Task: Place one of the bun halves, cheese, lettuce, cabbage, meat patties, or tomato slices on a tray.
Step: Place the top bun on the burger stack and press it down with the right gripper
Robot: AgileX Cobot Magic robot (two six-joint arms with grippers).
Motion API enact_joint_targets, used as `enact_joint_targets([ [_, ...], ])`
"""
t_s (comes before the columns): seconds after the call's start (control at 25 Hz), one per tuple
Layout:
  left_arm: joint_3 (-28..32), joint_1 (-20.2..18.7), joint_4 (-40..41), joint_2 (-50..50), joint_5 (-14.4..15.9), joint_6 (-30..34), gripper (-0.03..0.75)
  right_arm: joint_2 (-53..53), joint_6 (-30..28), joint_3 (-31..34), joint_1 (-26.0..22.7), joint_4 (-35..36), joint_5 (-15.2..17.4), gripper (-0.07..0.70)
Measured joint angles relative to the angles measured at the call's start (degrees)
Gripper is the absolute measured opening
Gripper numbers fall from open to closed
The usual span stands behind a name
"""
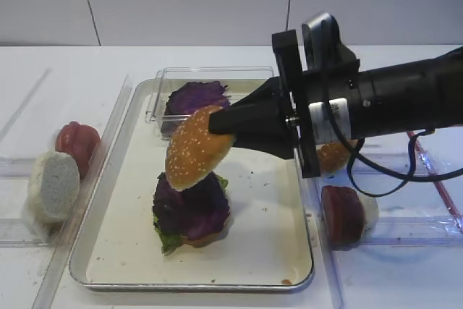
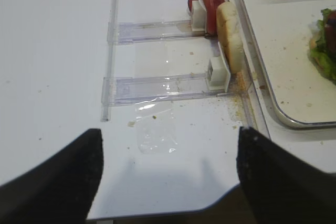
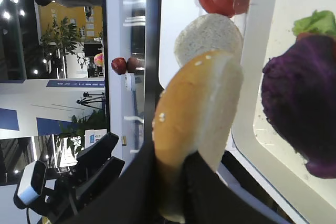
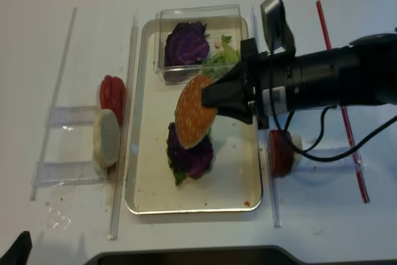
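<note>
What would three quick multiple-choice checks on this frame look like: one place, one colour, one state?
1. Where is the sesame bun top?
A. flat on the table
B. held over the stack on the tray
C. inside the clear box

2. What colour is the cabbage on top of the stack?
A. dark purple
B. white
C. orange

3. What state is the right gripper in?
A. open and empty
B. out of view
C. shut on the bun top

Key:
1 B, the bun hangs tilted above the stack in both high views.
2 A, crinkled purple leaves show.
3 C, the wrist view shows its fingers pinching the bun's edge.
</note>
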Motion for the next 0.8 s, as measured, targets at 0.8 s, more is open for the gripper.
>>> enact_joint_targets([
  [0.8,0.0,0.0,0.0,0.0,0.0,0.0,0.489,8.7,-3.0,-3.2,2.1,0.8,-0.4,0.14],
])
